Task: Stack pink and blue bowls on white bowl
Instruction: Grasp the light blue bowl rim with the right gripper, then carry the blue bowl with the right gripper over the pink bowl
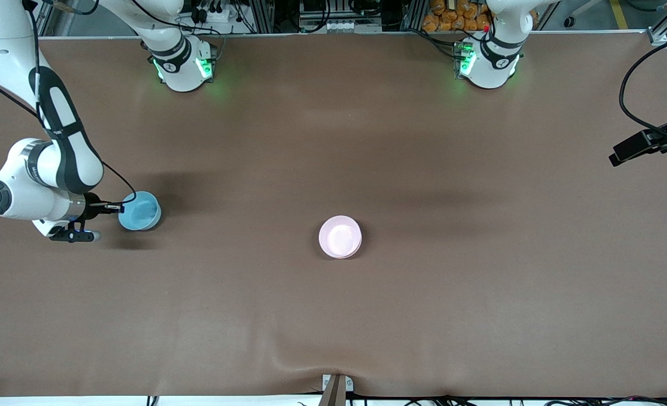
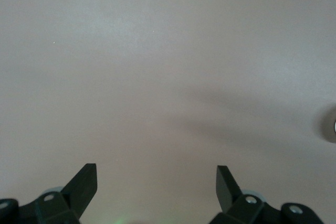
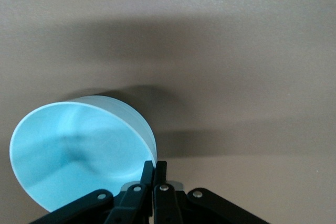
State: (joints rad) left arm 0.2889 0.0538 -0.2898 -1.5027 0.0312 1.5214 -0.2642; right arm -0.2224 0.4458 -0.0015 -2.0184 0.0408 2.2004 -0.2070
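The light blue bowl hangs tilted just above the table near the right arm's end. My right gripper is shut on its rim. In the right wrist view the fingers pinch the rim of the blue bowl, whose inside faces the camera. The pale pink bowl sits at the table's middle. A white edge shows under it, so it seems to be nested in the white bowl. My left gripper is open and empty over bare table, and shows at the left arm's end.
The brown table is bare around the bowls. The two arm bases stand along the edge farthest from the front camera. A small bracket sits at the table's nearest edge.
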